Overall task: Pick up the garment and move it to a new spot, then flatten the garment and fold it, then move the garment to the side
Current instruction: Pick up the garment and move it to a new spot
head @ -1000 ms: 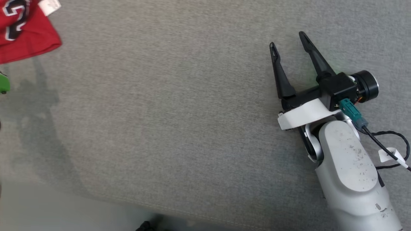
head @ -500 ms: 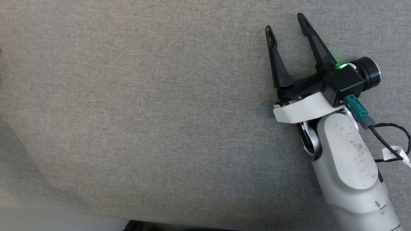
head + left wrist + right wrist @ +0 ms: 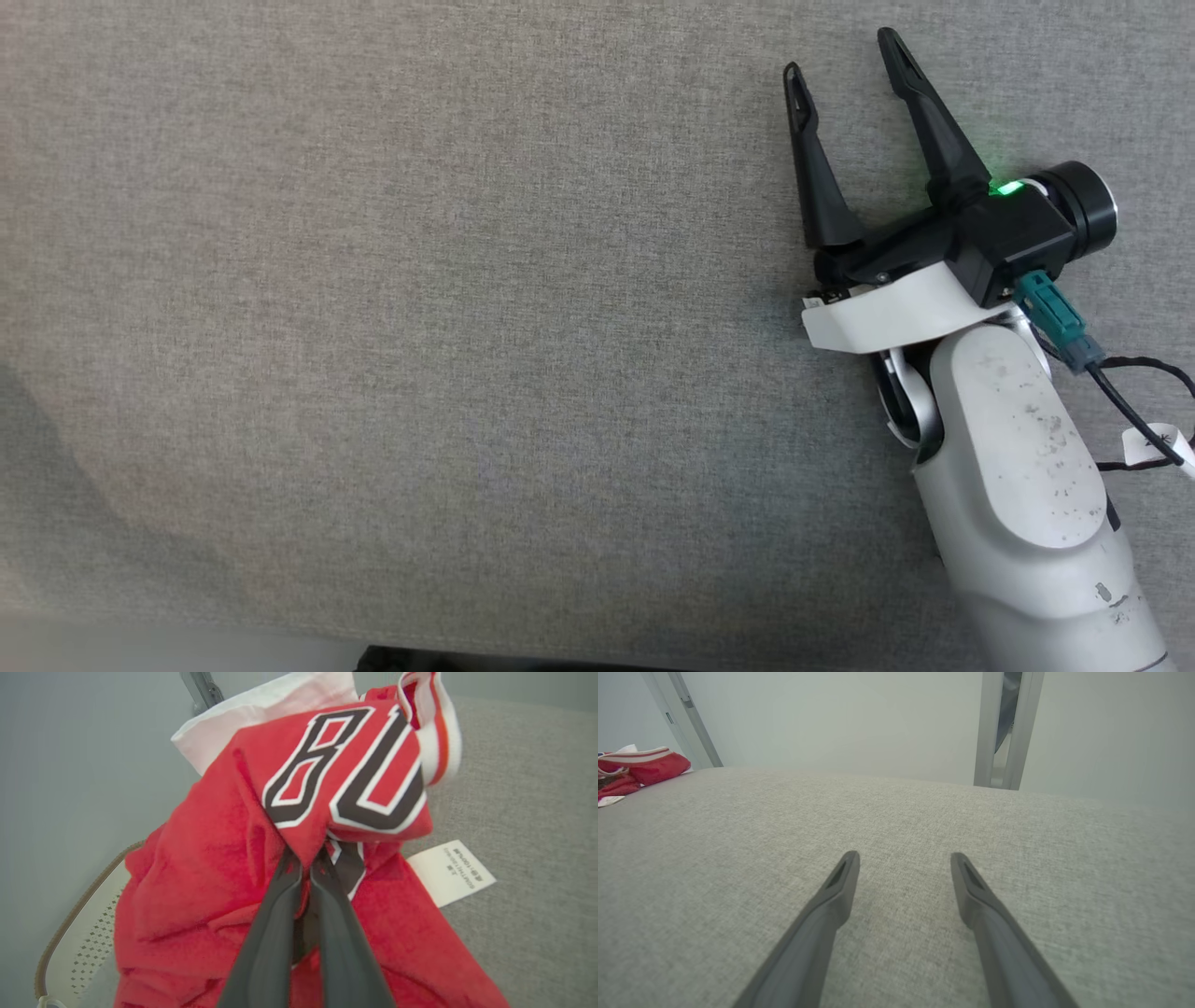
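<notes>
Judging by the pinch, only the pick-up is begun: a fold of the red garment point(image 3: 201, 858) is clamped in the clenched left gripper point(image 3: 306, 856), bunched right at its tips. The right gripper point(image 3: 840, 56) is held spread and empty over the grey surface point(image 3: 420, 327), well apart from the garment. Moving, flattening, folding and setting aside are all left

grey fabric surface point(image 3: 420, 327) lies open left of the right tool point(image 3: 840, 53), the bunched garment point(image 3: 649, 763) crowding its far-left edge.
</notes>
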{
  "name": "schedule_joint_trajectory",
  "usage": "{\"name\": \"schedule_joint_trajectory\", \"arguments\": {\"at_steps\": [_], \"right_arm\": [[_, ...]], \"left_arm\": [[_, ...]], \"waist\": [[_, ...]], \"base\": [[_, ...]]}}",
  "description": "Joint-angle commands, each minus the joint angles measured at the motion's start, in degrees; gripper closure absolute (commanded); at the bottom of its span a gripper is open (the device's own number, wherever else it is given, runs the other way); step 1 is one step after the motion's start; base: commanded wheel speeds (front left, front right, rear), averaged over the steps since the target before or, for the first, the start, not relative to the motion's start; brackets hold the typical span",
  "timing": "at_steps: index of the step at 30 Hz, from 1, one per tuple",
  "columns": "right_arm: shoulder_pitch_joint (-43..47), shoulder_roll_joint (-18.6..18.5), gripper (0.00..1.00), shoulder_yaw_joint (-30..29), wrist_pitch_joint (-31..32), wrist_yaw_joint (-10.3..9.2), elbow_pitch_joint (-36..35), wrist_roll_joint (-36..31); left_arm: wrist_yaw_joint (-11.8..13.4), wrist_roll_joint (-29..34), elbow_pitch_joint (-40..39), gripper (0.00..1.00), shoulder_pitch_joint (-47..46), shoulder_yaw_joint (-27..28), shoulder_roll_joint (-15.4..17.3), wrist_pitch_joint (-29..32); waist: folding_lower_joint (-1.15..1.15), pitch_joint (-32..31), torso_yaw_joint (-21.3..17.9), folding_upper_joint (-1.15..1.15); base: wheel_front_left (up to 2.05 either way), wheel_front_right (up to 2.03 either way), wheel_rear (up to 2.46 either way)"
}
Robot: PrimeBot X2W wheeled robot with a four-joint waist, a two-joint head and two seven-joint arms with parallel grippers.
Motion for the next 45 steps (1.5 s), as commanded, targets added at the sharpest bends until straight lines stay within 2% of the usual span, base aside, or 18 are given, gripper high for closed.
{"name": "schedule_joint_trajectory", "arguments": {"at_steps": [1,9,16,18,28,35,41,43,44,45], "right_arm": [[4.48,-2.68,0.00,-1.74,1.10,-0.31,4.73,0.88],[3.74,-1.81,0.00,-0.26,0.86,-0.23,4.57,4.93],[4.88,-1.61,0.00,-1.04,0.61,-0.22,5.12,9.67],[5.88,-1.59,0.00,-1.02,0.61,-0.22,5.52,11.23],[9.71,-1.58,0.00,0.34,0.61,-0.22,7.22,15.85],[11.40,-1.57,0.00,0.86,0.60,-0.22,7.78,16.32],[12.87,-1.57,0.00,0.88,0.61,-0.22,8.26,15.93],[13.44,-1.60,0.00,0.81,0.60,-0.22,8.44,15.81],[13.75,-1.57,0.00,0.80,0.61,-0.22,8.53,15.69],[14.07,-1.57,0.00,0.74,0.61,-0.22,8.68,15.67]], "left_arm": [[-0.17,0.71,-0.49,1.00,-1.80,-0.48,1.18,-0.97],[-0.17,6.87,-8.88,1.00,-5.89,-3.51,3.75,-2.77],[-0.17,12.19,-16.45,1.00,-7.08,-6.63,-0.51,-2.70],[-0.17,12.89,-17.39,1.00,-6.62,-7.51,-1.93,-2.70],[0.91,14.94,-25.21,1.00,1.78,-9.23,-14.14,-2.71],[1.19,15.84,-28.26,1.00,10.22,-9.40,-22.28,-2.71],[1.12,17.77,-30.34,1.00,18.31,-7.63,-27.38,-2.70],[1.17,18.66,-30.68,1.00,21.01,-6.58,-28.15,-2.70],[1.11,19.00,-30.82,0.96,22.11,-6.37,-28.50,-2.70],[1.02,19.21,-30.46,0.29,23.86,-5.85,-28.92,-2.70]], "waist": [[0.00,-1.11,-0.09,0.00],[0.00,-6.63,-1.32,0.00],[0.00,-13.28,-3.40,0.00],[0.00,-15.06,-4.36,0.00],[0.00,-21.54,-10.13,0.00],[0.00,-23.89,-13.62,0.00],[0.00,-25.60,-14.80,0.00],[0.00,-26.13,-14.73,0.00],[0.00,-26.41,-14.59,0.00],[0.00,-26.72,-14.41,0.00]], "base": [[0.00,0.00,0.00],[0.00,0.00,0.00],[0.00,0.00,0.00],[0.00,0.00,0.00],[0.00,0.00,0.00],[0.00,0.00,0.00],[0.00,0.00,0.00],[0.00,0.00,0.00],[0.00,0.00,0.00],[0.00,0.00,0.00]]}}
